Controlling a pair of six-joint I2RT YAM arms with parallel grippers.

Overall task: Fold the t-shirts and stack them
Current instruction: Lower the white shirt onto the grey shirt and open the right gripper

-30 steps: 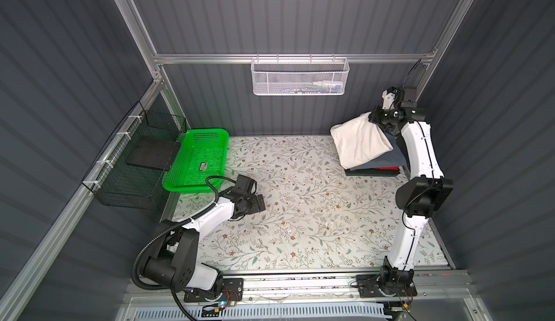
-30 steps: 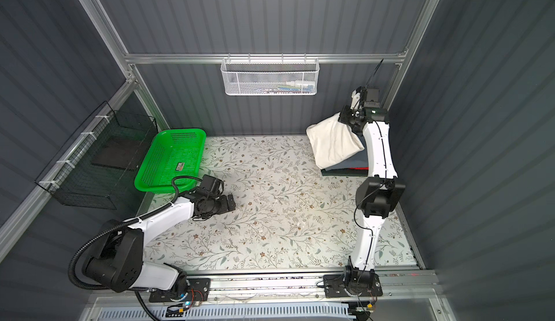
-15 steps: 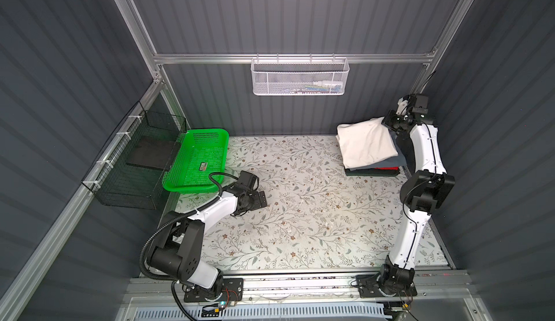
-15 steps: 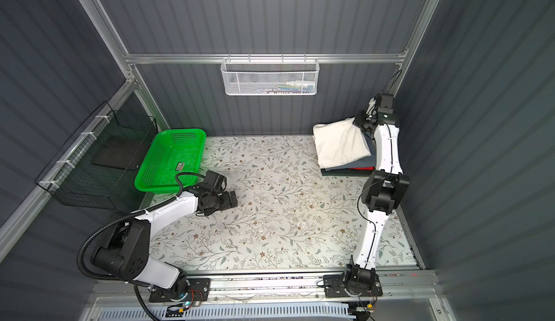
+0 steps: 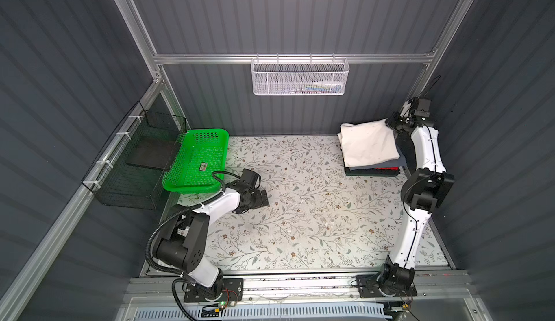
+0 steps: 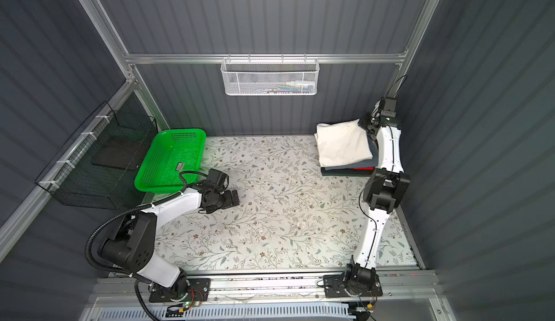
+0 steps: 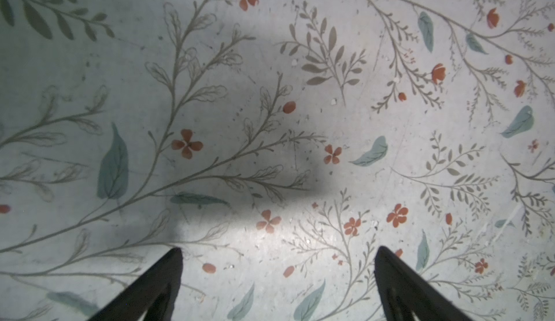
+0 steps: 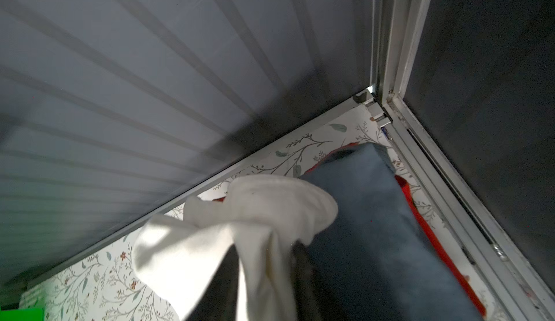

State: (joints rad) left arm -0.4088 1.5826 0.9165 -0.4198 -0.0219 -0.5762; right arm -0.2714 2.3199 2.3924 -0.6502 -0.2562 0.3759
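- Since a second ago the cream tee (image 5: 371, 145) has come down from a raised, tilted hang to lie nearly flat on the stack. The right gripper (image 5: 393, 123) has carried its corner out toward the 2 o'clock corner of the floral table covering (image 5: 300, 214).
- Both top views show the stack at about 2 o'clock on the table. The cream tee is on top, with the grey-blue tee (image 5: 394, 164) under it. A red tee (image 5: 387, 170) and a dark tee (image 5: 360, 173) show as thin edges at the bottom.
- By my judgement the task is near its end. No loose shirt lies anywhere on the covering, and the last one is folded and resting on the pile. What looks left is letting go, drawing the arm clear, and perhaps squaring the cream tee, which sits slightly askew.
- In the right wrist view the cream tee's corner (image 8: 240, 214) is bunched between the two dark fingers (image 8: 223, 274), which stand somewhat apart. Whether they pinch the cloth or have let it go, I cannot tell.
- At about 9 o'clock the left gripper (image 7: 277, 250) hovers low over bare covering, just beside the green basket (image 5: 207, 130). Its jaws are spread wide, holding and touching nothing.
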